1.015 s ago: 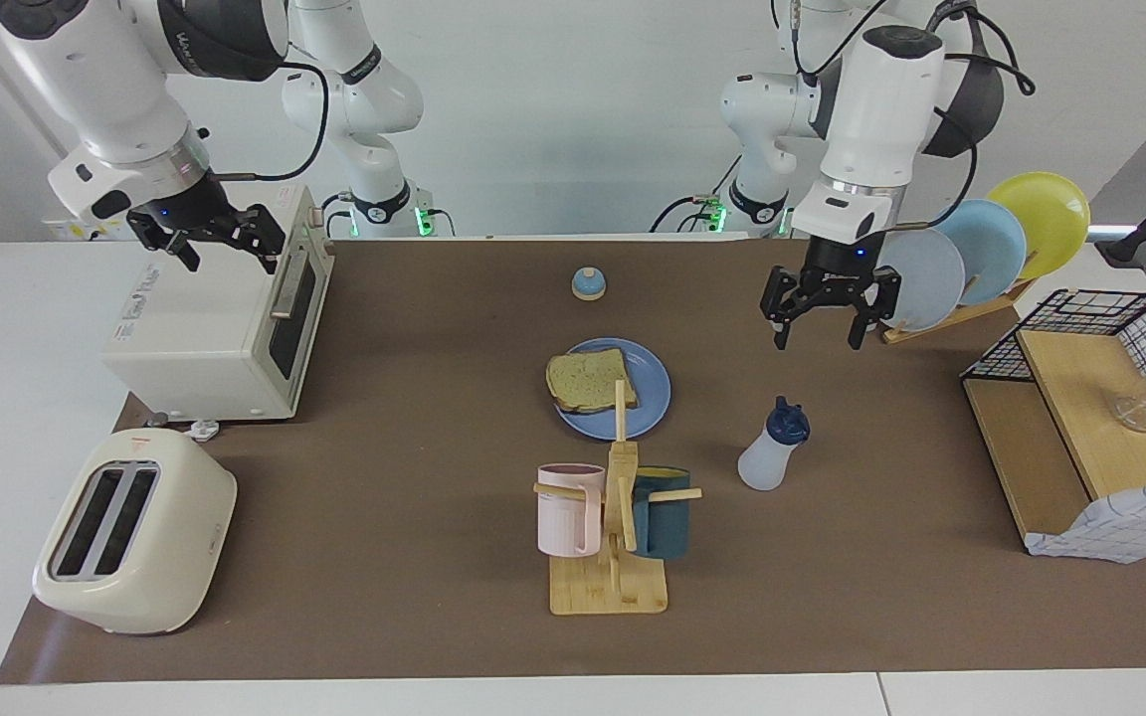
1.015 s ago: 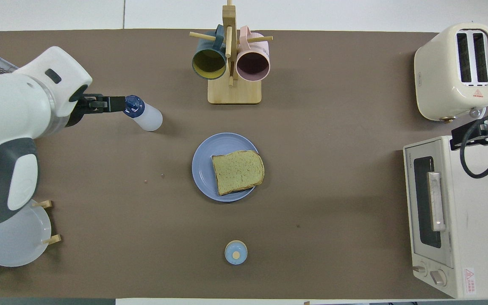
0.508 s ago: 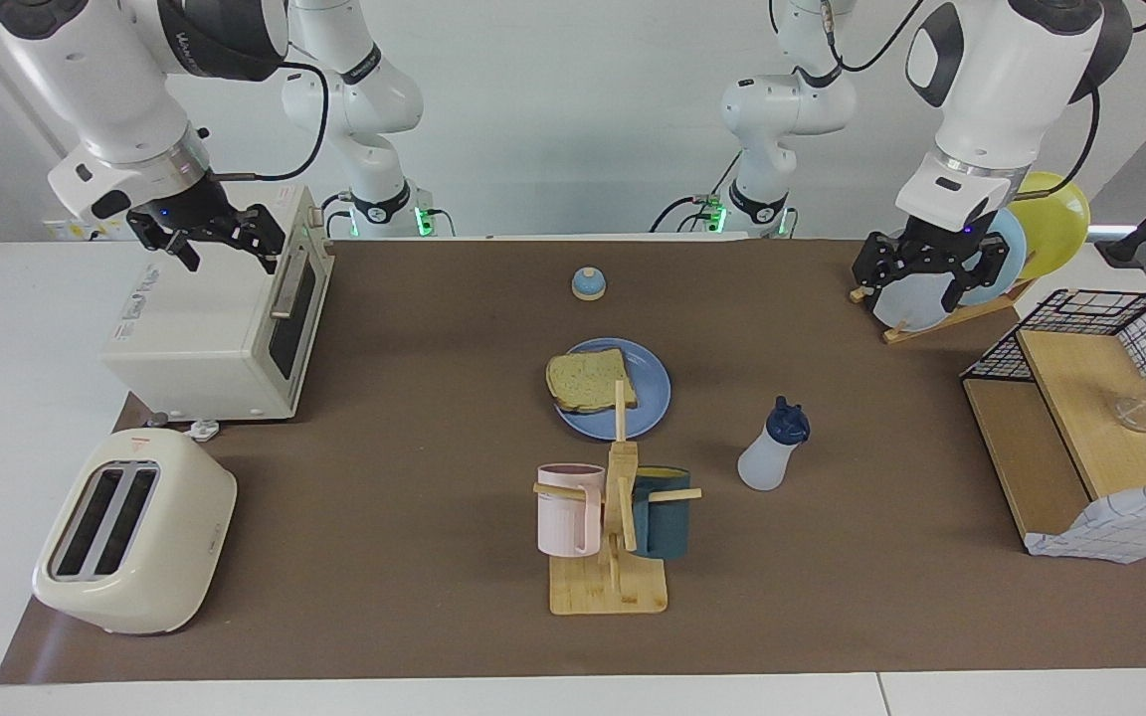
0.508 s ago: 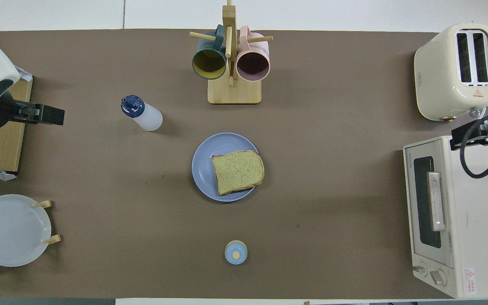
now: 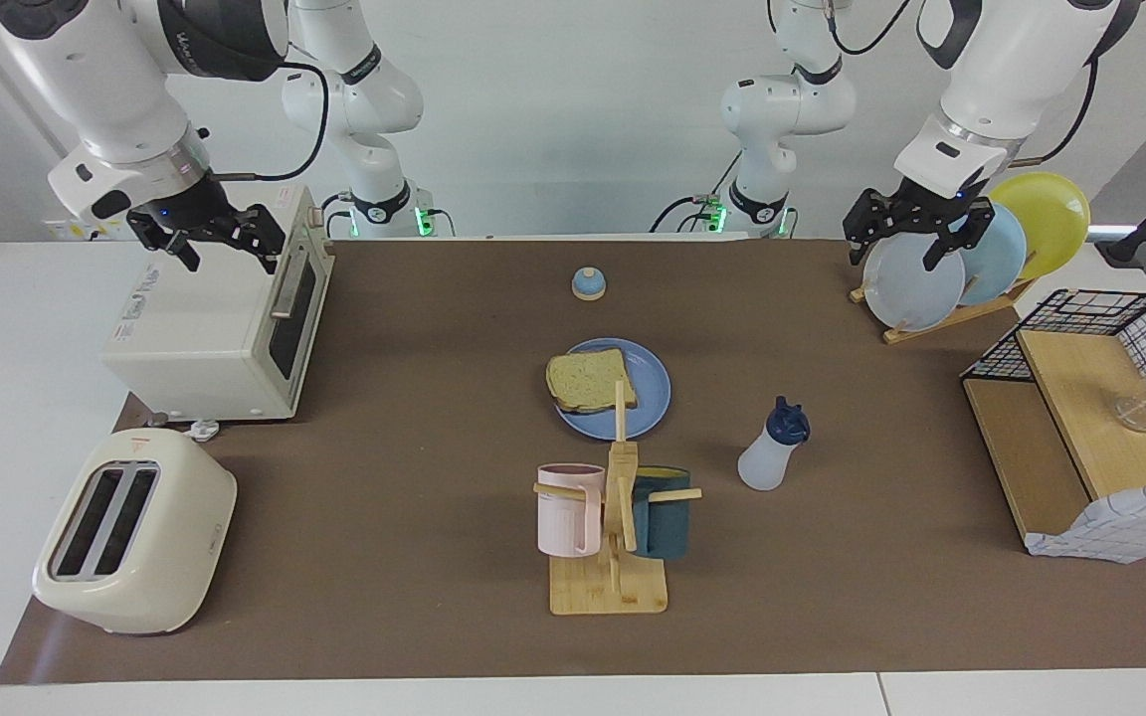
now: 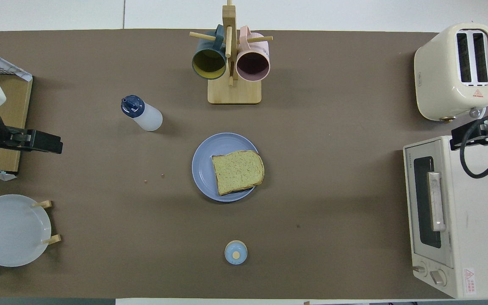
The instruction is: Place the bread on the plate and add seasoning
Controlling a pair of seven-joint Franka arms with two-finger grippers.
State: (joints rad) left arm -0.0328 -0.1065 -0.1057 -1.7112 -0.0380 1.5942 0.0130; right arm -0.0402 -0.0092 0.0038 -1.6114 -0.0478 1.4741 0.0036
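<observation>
The bread [image 5: 591, 380] [image 6: 238, 171] lies flat on the medium-blue plate [image 5: 651, 400] [image 6: 203, 167] at the middle of the mat. The seasoning [image 5: 772, 449] [image 6: 142, 114], a translucent white bottle with a dark blue cap, stands upright on the mat toward the left arm's end, beside the mug rack. My left gripper [image 5: 896, 247] [image 6: 53, 143] is open and empty, raised over the mat's edge by the plate rack, well apart from the bottle. Over the toaster oven's top hangs my right gripper [image 5: 230, 261] [image 6: 460, 137], open and empty; that arm waits.
A wooden mug rack [image 5: 611, 557] [image 6: 234, 84] with a pink and a dark blue mug stands farther from the robots than the plate. A small blue bell [image 5: 588, 284], plate rack [image 5: 941, 273], wire shelf [image 5: 1080, 418], toaster oven [image 5: 215, 328] and toaster [image 5: 130, 532] ring the mat.
My left gripper has risen from above the seasoning bottle and swung away to the plate rack at the left arm's end. The bottle, bread, plate and right arm have not moved.
</observation>
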